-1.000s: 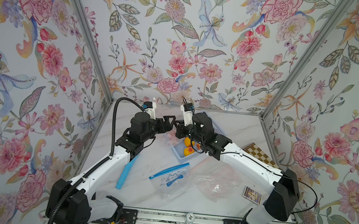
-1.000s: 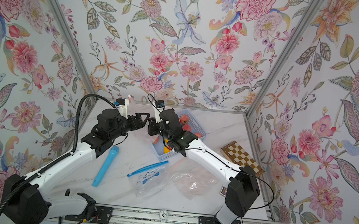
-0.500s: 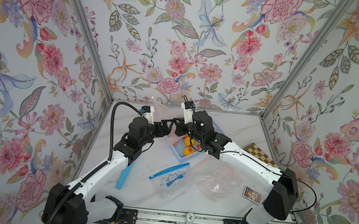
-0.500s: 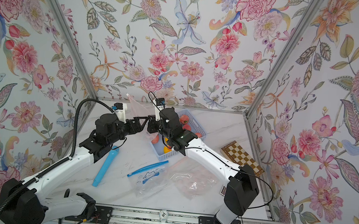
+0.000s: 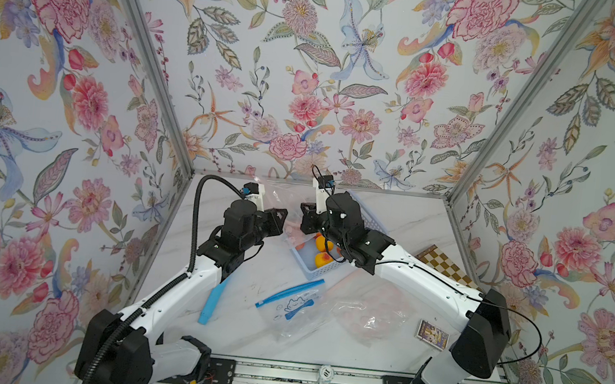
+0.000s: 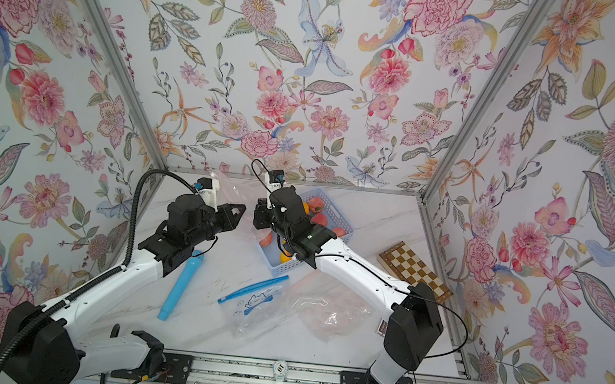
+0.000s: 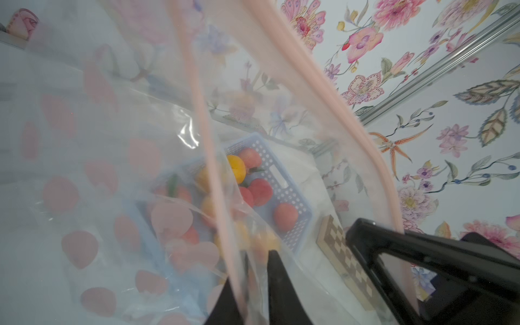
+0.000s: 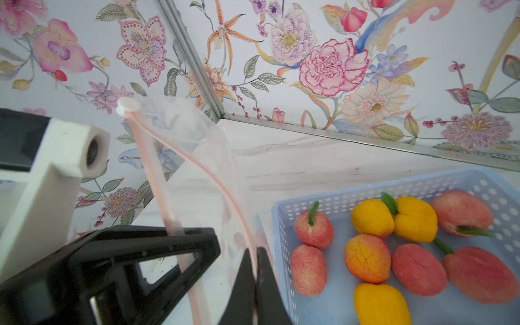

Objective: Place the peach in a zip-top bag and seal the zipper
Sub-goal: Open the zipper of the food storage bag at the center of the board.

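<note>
A clear zip-top bag [image 5: 276, 197] with pink peach prints and a pink zipper hangs in the air between my two grippers, mouth pulled apart. My left gripper [image 7: 250, 266] is shut on one zipper lip [image 7: 208, 146]. The right gripper [image 8: 253, 251] is shut on the other lip [image 8: 225, 194], just beside the basket. In both top views the grippers [image 5: 283, 217] [image 5: 302, 216] face each other almost tip to tip. Several peaches [image 8: 367, 259], pink and yellow, lie in the blue basket [image 8: 394, 184] under the right arm. No peach shows inside the bag.
A second bag with a blue zipper [image 5: 288, 300] and a crumpled clear bag [image 5: 374, 317] lie flat toward the front. A blue tube [image 5: 213, 300] lies by the left arm. A checkerboard [image 5: 446, 266] and a small card box [image 5: 433, 332] sit at the right.
My left gripper moved down a little and closed on the bag's free lip; it stood open before. The right gripper kept its grip and barely moved.
</note>
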